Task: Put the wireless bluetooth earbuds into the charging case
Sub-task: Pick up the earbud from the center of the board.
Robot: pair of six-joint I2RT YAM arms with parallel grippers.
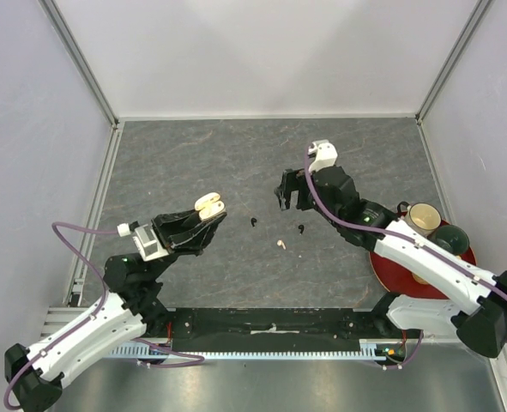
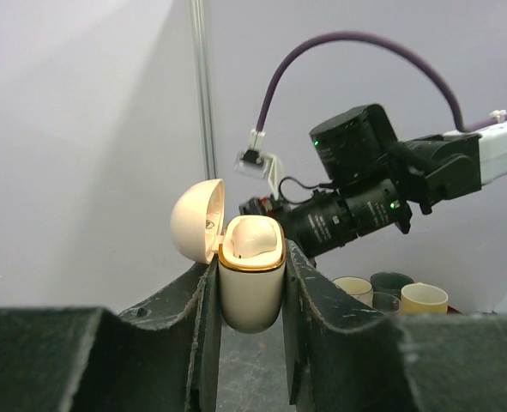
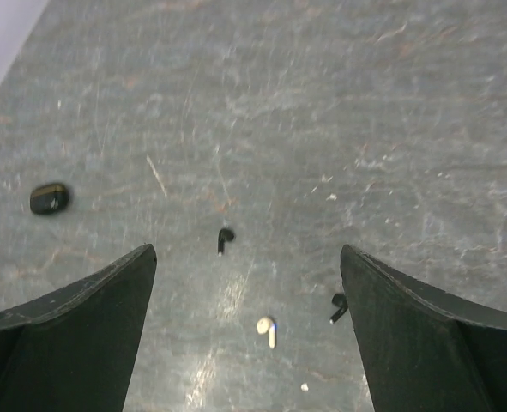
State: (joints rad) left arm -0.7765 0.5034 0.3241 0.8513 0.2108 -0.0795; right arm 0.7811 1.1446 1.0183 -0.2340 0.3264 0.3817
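Pick-up step: your left claw [image 1: 212, 215] pinches the open cream oval charging case [image 2: 251, 292]; your spread right claw [image 3: 246, 253] should descend onto the tiny cream stemmed earbud [image 3: 268, 331].

Three loose earbuds [image 3: 268, 332], one cream case [image 2: 251, 287], four cups [image 2: 424, 298].

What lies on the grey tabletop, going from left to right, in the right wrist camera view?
Small black rounded object → black stemmed earbud → cream-white stemmed earbud → second black stemmed earbud.
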